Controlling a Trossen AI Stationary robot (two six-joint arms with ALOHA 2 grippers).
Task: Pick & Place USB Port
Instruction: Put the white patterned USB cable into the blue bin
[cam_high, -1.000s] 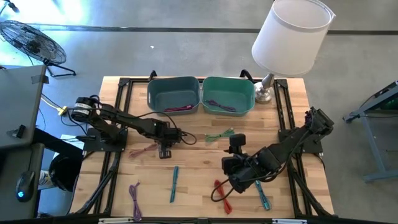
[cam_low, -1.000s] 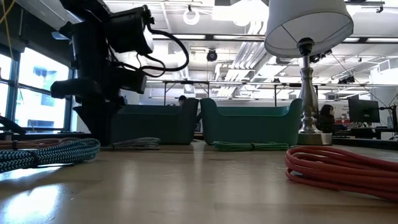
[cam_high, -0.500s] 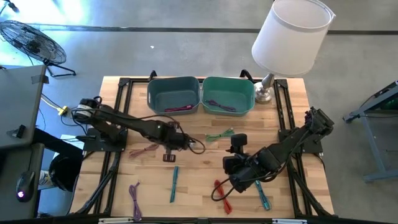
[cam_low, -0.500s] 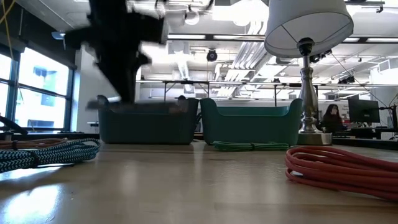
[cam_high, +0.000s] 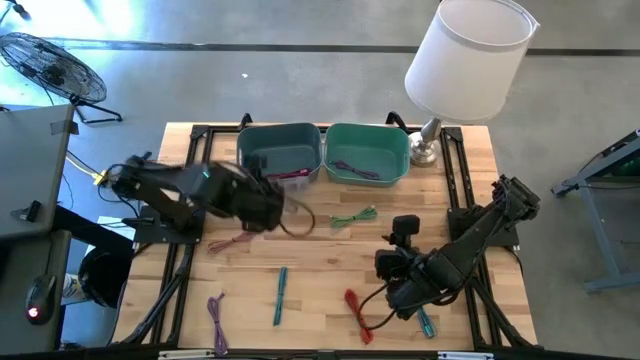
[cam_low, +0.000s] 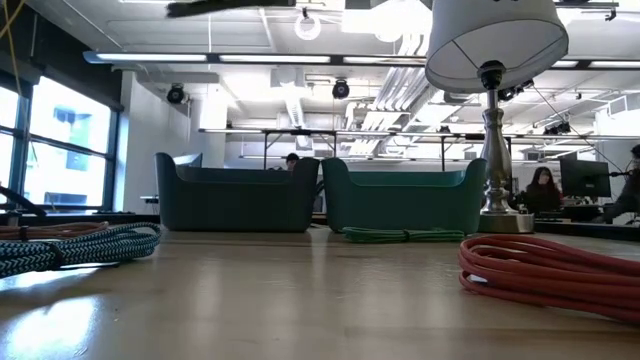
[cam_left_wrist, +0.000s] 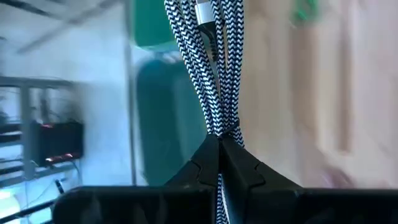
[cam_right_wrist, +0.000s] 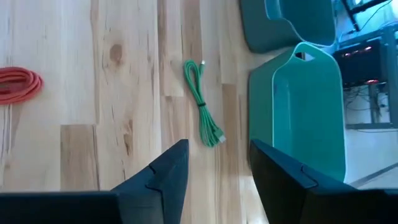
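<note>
My left gripper (cam_high: 262, 207) hovers above the table in front of the grey-blue bin (cam_high: 279, 152), shut on a black-and-white braided cable (cam_left_wrist: 200, 68) whose bundle sticks out past its fingertips. My right gripper (cam_right_wrist: 217, 163) is open over the table's right half, near the red cable (cam_high: 356, 306). It points toward the green cable (cam_right_wrist: 203, 104), which lies flat on the wood, and the teal bin (cam_right_wrist: 298, 106). The low view shows only a dark tip of my left gripper at its top edge. My left gripper pinches the bundled strands of the braided cable (cam_left_wrist: 217, 127) between its two fingertips (cam_left_wrist: 202, 158). Several strands run together through the pinch. The cable is lifted clear of the table and its bundle sticks out past the fingertips.
Teal cables (cam_high: 281, 294) (cam_high: 426, 322), a purple cable (cam_high: 217, 318) and a pink one (cam_high: 232, 242) lie on the wood. Both bins hold cables. A lamp (cam_high: 465, 60) stands at the far right corner. Bare wood lies between the bins and the green cable (cam_high: 352, 217).
My left gripper has risen from the table with the braided cable and swung toward the far edge and the grey-blue bin, almost leaving the low view. The cable has come clear of the wood. My right gripper has shifted a little toward the table's right edge.
</note>
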